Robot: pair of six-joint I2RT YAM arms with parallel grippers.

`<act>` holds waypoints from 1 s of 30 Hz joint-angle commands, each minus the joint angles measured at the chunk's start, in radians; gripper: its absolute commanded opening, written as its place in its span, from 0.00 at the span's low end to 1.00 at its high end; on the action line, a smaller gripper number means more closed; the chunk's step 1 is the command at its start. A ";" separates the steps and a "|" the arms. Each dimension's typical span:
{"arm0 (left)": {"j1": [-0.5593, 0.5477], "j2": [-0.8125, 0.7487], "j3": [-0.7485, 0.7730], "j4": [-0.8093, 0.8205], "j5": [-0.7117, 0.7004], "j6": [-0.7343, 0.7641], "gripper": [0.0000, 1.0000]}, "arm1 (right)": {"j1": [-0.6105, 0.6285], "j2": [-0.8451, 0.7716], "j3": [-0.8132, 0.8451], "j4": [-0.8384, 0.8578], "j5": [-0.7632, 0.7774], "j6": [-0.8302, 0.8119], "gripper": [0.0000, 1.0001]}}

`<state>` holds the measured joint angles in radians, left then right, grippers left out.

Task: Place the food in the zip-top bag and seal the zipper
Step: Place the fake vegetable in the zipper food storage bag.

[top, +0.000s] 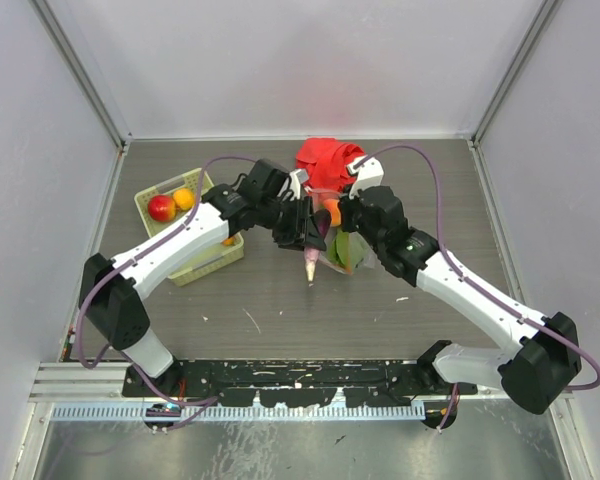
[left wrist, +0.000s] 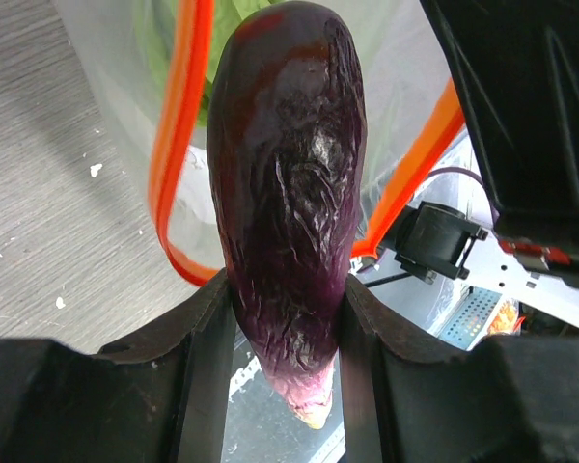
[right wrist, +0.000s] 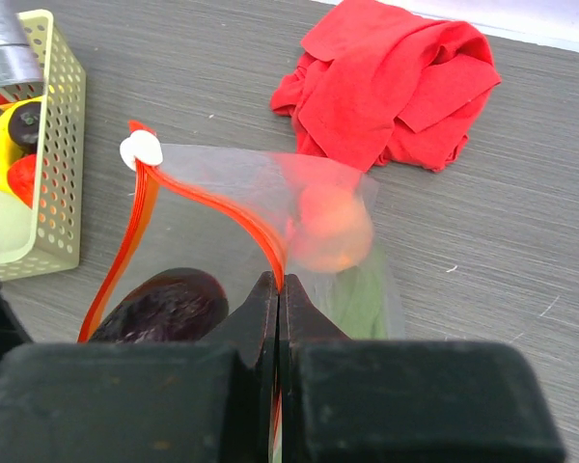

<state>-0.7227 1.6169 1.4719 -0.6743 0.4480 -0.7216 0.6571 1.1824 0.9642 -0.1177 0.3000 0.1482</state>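
My left gripper (left wrist: 288,371) is shut on a dark purple eggplant piece of the food (left wrist: 289,183), whose round end points into the open mouth of the zip-top bag (left wrist: 396,87). From above, the eggplant (top: 310,262) hangs pale tip down beside the bag (top: 348,252). My right gripper (right wrist: 278,289) is shut on the zipper (right wrist: 212,204), holding the bag's mouth up. An orange piece (right wrist: 333,230) and green food (right wrist: 365,301) show through the plastic. A white slider (right wrist: 140,149) sits at the zipper's far end.
The pale green basket (top: 202,262) stands at the left with a red fruit (top: 161,207) and an orange fruit (top: 184,198) in it. A crumpled red cloth (top: 328,160) lies just behind the bag. Both arms meet over the table's middle.
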 commanded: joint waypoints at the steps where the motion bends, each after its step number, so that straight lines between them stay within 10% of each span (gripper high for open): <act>1: -0.005 0.011 0.057 0.030 -0.030 -0.019 0.25 | 0.011 -0.041 -0.010 0.107 -0.051 -0.010 0.00; 30: -0.026 0.166 0.106 0.074 -0.155 -0.110 0.47 | 0.034 -0.040 -0.024 0.161 -0.133 -0.008 0.00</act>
<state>-0.7300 1.7645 1.5387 -0.6498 0.2897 -0.8303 0.6842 1.1603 0.9195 -0.0521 0.1764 0.1417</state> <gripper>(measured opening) 0.444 0.035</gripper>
